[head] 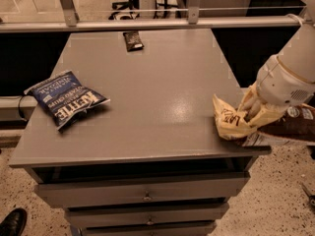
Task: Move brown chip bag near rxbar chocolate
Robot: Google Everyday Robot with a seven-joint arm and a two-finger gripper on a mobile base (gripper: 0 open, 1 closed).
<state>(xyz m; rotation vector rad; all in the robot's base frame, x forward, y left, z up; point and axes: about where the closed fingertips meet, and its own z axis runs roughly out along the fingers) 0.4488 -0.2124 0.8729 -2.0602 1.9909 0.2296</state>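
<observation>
1. The end effector [250, 109] is at the right side of the frame, at the right edge of the desk [162, 87]. It is pinching the pale, bunched-up end of the brown chip bag [232, 124].
2. The bag sits at the lower right, and part of it hangs off the desk edge. The rxbar chocolate [133, 40] lies far away at the top middle of the frame, near the back edge of the desk.
3. Keep the pinch tight, because the bag is crinkly and could slip.
4. I think it is best to lift the bag a little first, so it does not drag or catch on the edge.
5. Carry it up and to the left, toward the bar.
6. Stay away from the blue Kettle bag [66, 98] on the left.
7. Put the bag down beside the bar, not on top of it.
</observation>
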